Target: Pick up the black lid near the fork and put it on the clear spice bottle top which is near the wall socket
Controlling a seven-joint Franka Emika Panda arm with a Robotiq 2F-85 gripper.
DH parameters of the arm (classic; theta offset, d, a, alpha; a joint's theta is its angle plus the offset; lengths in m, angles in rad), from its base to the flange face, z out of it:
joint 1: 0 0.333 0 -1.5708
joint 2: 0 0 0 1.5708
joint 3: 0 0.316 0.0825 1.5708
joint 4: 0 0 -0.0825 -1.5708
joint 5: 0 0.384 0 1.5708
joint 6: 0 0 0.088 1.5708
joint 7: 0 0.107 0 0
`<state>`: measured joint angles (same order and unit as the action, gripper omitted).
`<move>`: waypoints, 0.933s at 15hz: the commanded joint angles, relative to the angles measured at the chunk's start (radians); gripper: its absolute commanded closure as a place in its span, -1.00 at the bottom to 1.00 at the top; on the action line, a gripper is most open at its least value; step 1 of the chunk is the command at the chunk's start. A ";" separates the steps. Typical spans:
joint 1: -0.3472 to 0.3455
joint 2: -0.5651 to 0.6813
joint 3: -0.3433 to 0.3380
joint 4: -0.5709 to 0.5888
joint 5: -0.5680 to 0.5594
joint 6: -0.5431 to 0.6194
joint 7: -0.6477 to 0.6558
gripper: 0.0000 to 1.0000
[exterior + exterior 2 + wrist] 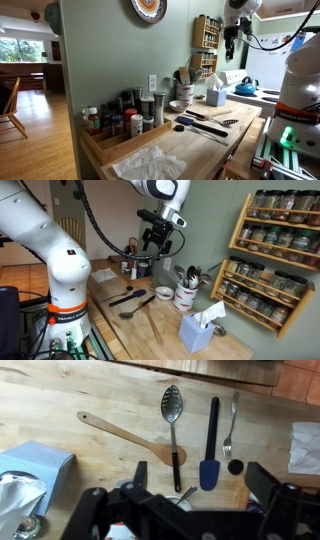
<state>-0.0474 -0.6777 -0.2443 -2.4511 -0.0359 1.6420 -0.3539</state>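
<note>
Above the wooden counter (60,400), in the wrist view, utensils lie in a row from tissue box (30,470) past wooden spoon (130,435), slotted spoon (173,420) and blue spatula (210,460) to the fork (231,420), the black lid (235,465) (small, round, flat) just beside the fork's lower end. The gripper (182,502) hangs high, jaws spread wide and empty, likely to survey before dropping on the lid. The clear spice bottle presumably stands in the tray (100,150) by the wall socket (152,83); which jar is too small to tell.

4 utensils are lying left to right on the counter (50,395): wooden spoon (120,435), slotted spoon (172,405), spatula (210,450), fork (230,420) (lid (235,465) sitting just beside its tine end).
</note>
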 commanded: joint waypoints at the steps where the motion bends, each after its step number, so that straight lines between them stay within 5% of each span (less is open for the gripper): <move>1: -0.008 0.002 0.007 0.002 0.004 -0.002 -0.004 -1.00; 5: 0.022 0.001 0.026 -0.005 0.011 0.001 -0.031 -1.00; 14: 0.296 0.036 0.310 -0.070 0.065 0.169 -0.080 -1.00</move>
<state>0.1770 -0.6755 0.0167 -2.5133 0.0250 1.7287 -0.4024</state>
